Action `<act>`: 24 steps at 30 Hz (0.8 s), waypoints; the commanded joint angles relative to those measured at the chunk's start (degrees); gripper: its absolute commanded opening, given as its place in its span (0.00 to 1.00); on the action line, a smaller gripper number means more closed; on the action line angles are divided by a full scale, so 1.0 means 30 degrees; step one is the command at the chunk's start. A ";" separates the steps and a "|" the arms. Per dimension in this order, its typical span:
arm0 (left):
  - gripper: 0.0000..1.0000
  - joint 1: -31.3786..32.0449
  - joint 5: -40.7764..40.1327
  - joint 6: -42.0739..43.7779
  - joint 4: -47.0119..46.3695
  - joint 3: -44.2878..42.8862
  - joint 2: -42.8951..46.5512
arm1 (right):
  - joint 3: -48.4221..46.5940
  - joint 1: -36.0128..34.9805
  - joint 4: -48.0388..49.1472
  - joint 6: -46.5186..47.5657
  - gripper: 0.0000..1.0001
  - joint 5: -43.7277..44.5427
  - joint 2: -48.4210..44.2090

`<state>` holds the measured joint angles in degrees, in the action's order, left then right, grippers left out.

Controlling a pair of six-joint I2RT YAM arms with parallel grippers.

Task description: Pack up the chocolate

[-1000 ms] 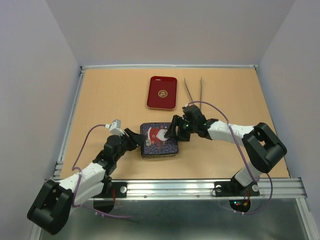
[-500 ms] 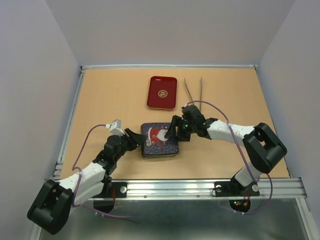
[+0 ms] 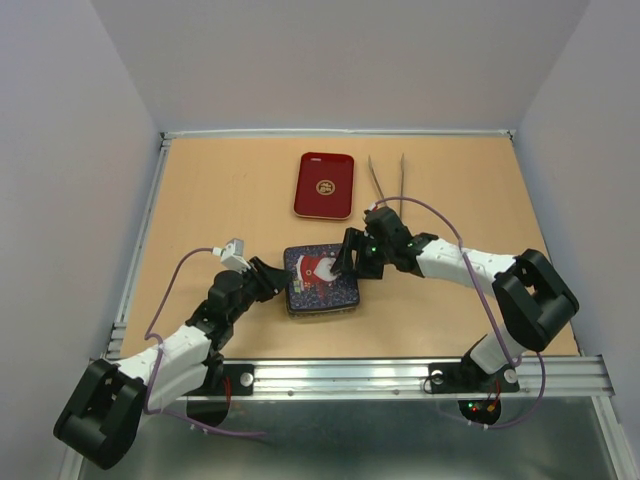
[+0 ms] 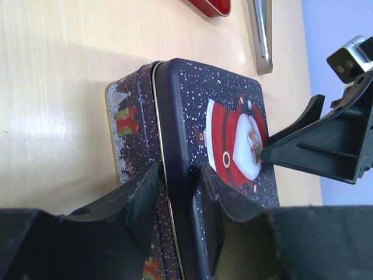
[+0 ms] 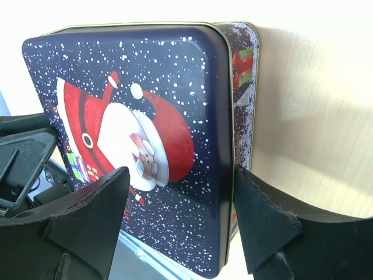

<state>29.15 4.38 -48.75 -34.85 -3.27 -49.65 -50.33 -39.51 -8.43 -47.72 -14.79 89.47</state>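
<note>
Pale walls close in three sides of a light wooden table (image 3: pixel 220 200).

Landmark: a navy tin (image 3: pixel 320 282) with snow speckles, sitting on the table between the two arms. Its lid (image 4: pixel 192 99) carries a Santa figure in red and white. Painted gifts show on the side wall of the base below the lid. The lid is on the base; I cannot tell whether it is fully seated.

Beyond the tin, well apart from it, a red tray (image 3: pixel 326 185) with a gold emblem lies flat. Metal tweezers (image 3: pixel 388 180) lie just right of the tray, beyond the tin's right side.

Left gripper (image 4: pixel 178 175) is at the tin's left edge. Its fingers (image 4: pixel 143 198) are drawn close together with the lid's rim between them, one against the outer side and one on the top face, pinching that rim.

Right gripper (image 5: pixel 180 175) is at the tin's right edge. Its fingers (image 5: pixel 93 216) are spread wide. One lies over the lid's top with its tip on the Santa print, as the left wrist view shows. The other stands just outside the tin's right side wall. Nothing is clamped between them.

Chocolate: no piece shows in any view. The tin's inside is hidden by the lid, so I cannot tell where the chocolate lies.
</note>
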 commanded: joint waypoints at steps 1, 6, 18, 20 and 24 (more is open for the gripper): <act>0.00 0.0362 0.1089 0.0167 0.0249 0.0708 -0.0032 | -0.1652 -0.0425 0.1227 0.0146 0.75 -0.0403 -0.0820; 0.00 0.0363 0.0737 -0.0009 0.0981 0.0679 0.0026 | -0.1711 -0.0425 0.1198 0.0117 0.75 -0.0462 -0.0878; 0.00 0.0363 -0.0171 -0.0244 0.2476 0.0532 -0.0238 | -0.1506 -0.0396 0.1168 0.0351 0.75 -0.0257 -0.0557; 0.00 0.0363 -0.0230 -0.0244 0.2564 0.0533 -0.0325 | -0.1389 -0.0396 0.1139 0.0469 0.74 0.0006 -0.0556; 0.00 0.0363 -0.0464 -0.0390 0.2857 0.0649 -0.0384 | -0.1097 -0.0396 0.1051 0.0644 0.74 0.0533 -0.0615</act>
<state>29.28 3.20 -50.98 -33.41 -3.33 -49.52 -50.54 -39.57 -8.69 -46.65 -14.28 89.47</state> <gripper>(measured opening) 0.378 0.747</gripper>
